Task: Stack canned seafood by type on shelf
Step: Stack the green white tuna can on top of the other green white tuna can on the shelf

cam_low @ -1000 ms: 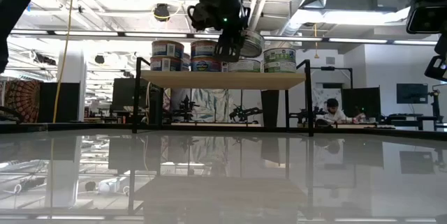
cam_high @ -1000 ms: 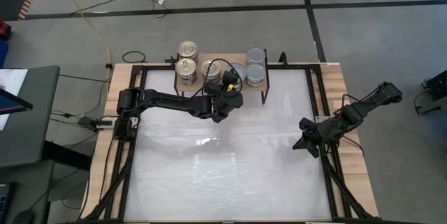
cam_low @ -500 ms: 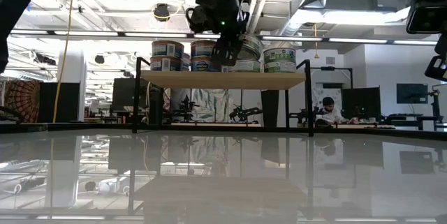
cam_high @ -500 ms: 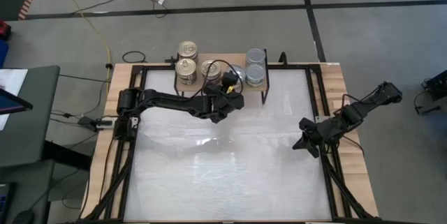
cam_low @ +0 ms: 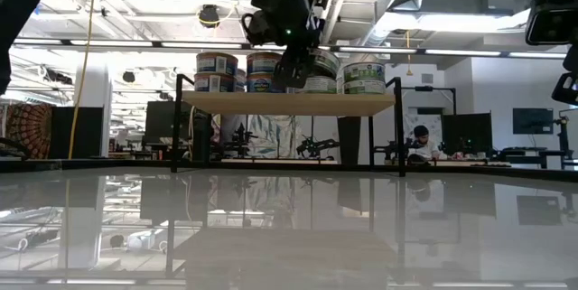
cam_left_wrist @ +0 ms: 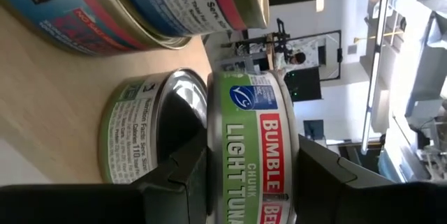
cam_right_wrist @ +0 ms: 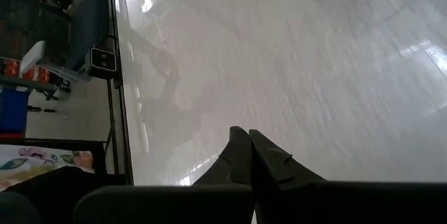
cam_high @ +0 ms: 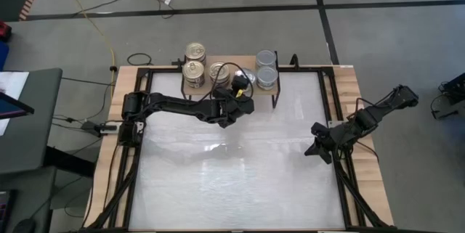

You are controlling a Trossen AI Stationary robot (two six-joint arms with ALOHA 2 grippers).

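the left gripper (cam_left_wrist: 251,182) pinches a green-label tin (cam_left_wrist: 251,147) by its side wall, one finger on each side, and holds it over the middle of the shelf (cam_high: 247,62). to place it well, keep the tin level, centre it over the silver-lidded tin (cam_left_wrist: 150,130) just beside it, which looks to be the same type, lower straight down until the rims seat, and only then release; a tilt or an offset would likely let it slide off. judged from the stacks already standing, the task is near its end.

the held tin is short and round, with a green band and a red brand patch. to its left stand gold-lidded tins (cam_high: 195,50); to its right, silver-lidded tins (cam_high: 266,59) sit at the shelf's right end.

the right gripper (cam_right_wrist: 244,147), fingers pressed together, waits over the table's right edge.
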